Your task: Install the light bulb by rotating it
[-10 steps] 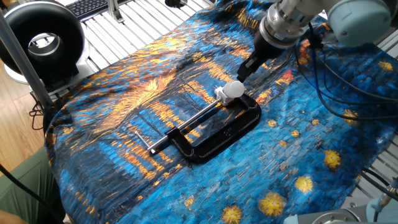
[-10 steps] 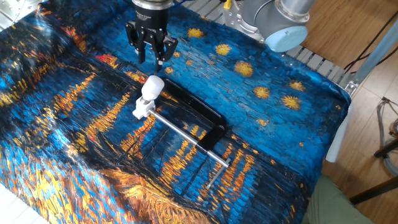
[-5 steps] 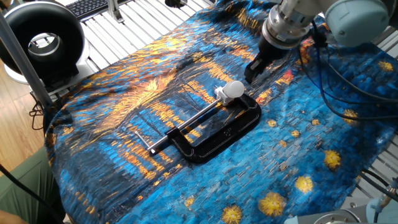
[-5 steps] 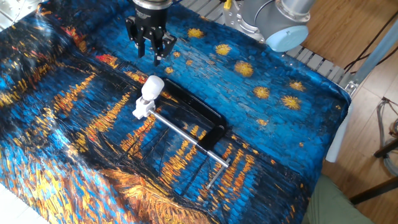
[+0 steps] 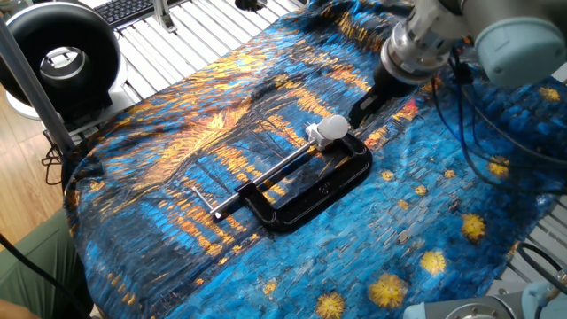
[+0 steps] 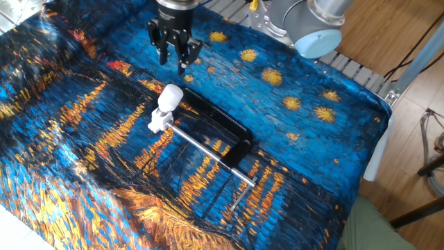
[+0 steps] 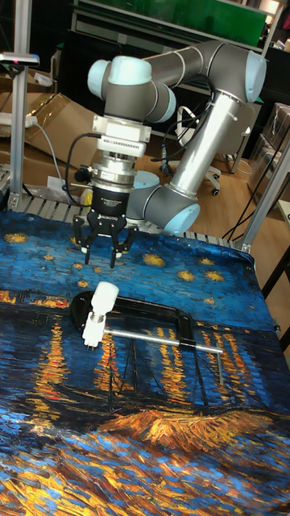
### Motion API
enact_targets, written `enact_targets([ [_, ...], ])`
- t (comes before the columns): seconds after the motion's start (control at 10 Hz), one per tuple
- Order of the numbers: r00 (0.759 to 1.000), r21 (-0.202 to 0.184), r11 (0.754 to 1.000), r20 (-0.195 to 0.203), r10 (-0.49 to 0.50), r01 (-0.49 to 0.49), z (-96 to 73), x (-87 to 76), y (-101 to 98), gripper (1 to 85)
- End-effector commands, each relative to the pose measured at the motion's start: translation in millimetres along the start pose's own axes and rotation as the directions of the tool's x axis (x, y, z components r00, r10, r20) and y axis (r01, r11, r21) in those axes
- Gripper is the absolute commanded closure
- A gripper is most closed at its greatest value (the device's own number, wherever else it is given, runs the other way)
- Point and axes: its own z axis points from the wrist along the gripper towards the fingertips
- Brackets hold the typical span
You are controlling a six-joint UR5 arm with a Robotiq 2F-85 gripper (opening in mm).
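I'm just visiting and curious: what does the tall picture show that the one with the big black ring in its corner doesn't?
Only the tall view shows the whole grey arm and the room behind it. Only the ring view shows the black ring and a keyboard beyond the table. Both show the open hand hanging clear of the white light bulb, which sits in the black clamp on the painted cloth.
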Motion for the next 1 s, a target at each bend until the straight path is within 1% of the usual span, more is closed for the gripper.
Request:
enact_targets([
  [0.0, 0.999, -0.004, 0.999, 0.033, 0.035, -0.035, 7.7, -4.1, 16.1, 34.0],
  [0.4, 0.998, -0.006, 0.999, 0.058, 0.035, -0.034, 19.4, -9.1, 26.4, 32.3],
  [0.6, 0.997, 0.006, 1.0, 0.069, 0.018, -0.018, 22.7, -14.1, 24.8, 31.0],
  [0.7, 0.996, 0.007, 1.0, 0.085, 0.013, -0.014, 23.4, -18.6, 24.7, 31.0],
  [0.9, 0.995, 0.014, 1.0, 0.103, 0.006, -0.007, 25.4, -26.0, 24.1, 30.0],
])
